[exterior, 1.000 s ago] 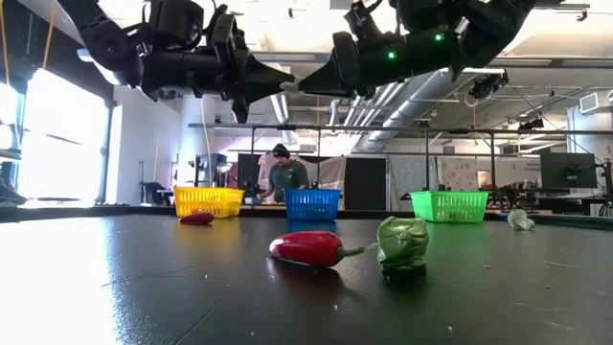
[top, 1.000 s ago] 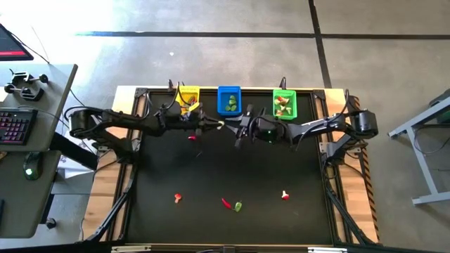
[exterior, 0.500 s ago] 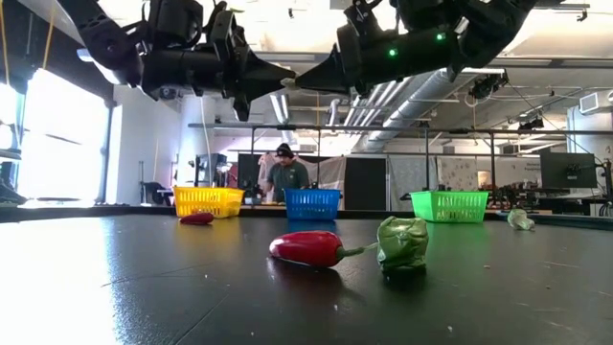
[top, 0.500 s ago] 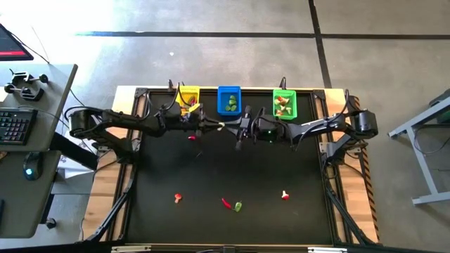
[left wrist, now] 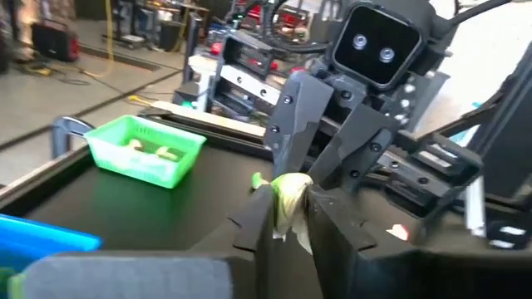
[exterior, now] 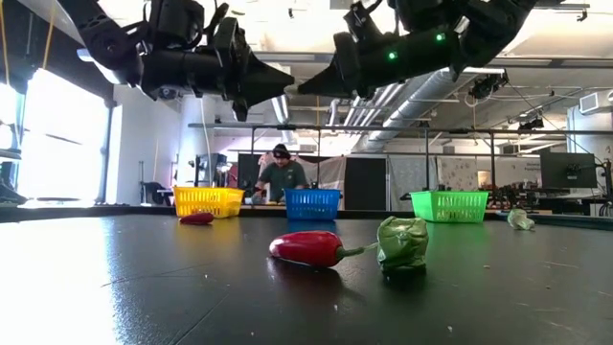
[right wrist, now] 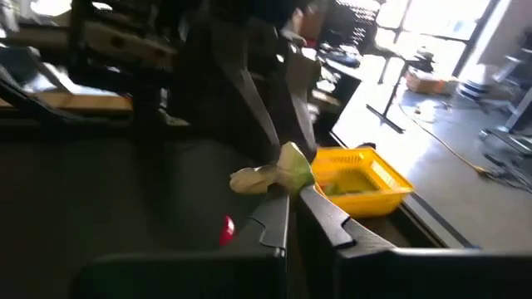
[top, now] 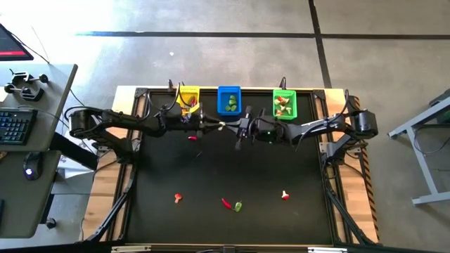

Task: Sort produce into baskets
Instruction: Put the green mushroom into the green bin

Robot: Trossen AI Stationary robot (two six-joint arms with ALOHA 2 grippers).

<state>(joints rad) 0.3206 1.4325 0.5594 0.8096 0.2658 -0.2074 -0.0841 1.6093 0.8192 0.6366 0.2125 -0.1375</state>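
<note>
High above the far middle of the table my two grippers meet tip to tip. Between them is a pale green and white produce piece (right wrist: 287, 170) (left wrist: 287, 203). My right gripper (right wrist: 295, 203) (top: 229, 127) is shut on it. My left gripper (left wrist: 291, 224) (top: 217, 126) is open, its fingers on either side of the same piece. The yellow basket (top: 187, 98), blue basket (top: 229, 100) and green basket (top: 284, 103) stand in a row at the far edge with produce inside. Loose on the table lie a red chilli (exterior: 308, 247), a green piece (exterior: 402, 244) and a mushroom piece (top: 178, 198). My right gripper pinches the pale green piece between its two fingertips (right wrist: 320, 208). The fingers hold the piece's green end (right wrist: 295, 174), and its whitish end (right wrist: 245, 178) sticks out to one side. They come in about level from the table's right side. The piece is lifted clear, high over the table.
A dark red chilli (top: 192, 138) lies on the mat under the grippers, near the yellow basket. Another mushroom piece (top: 285, 195) lies at the near right. A person (exterior: 284, 174) stands in the room beyond the baskets. The middle of the black mat (top: 232, 169) is bare.
</note>
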